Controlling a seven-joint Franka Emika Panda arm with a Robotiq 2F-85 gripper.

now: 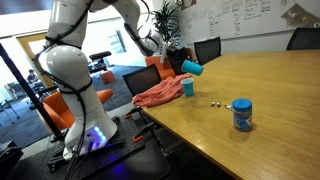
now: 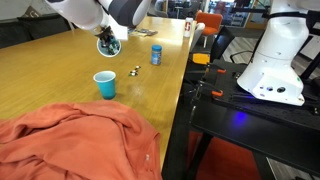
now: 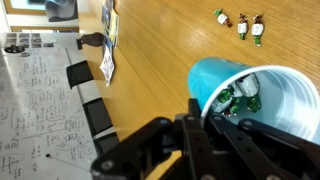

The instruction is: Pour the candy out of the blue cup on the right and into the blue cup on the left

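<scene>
Nothing here can actually be read from where I stand. The whiteboard (image 1: 240, 18) on the far wall is covered in dark handwritten notes. In the wrist view the same whiteboard (image 3: 35, 110) fills the left side, but the strokes are too small and blurred to make out a single word or number. The small blue jar (image 1: 242, 115) on the surface (image 1: 285, 80) carries a pale band whose print is illegible. The candy wrappers (image 3: 240, 24) show only green, white and reddish-brown patches.
</scene>
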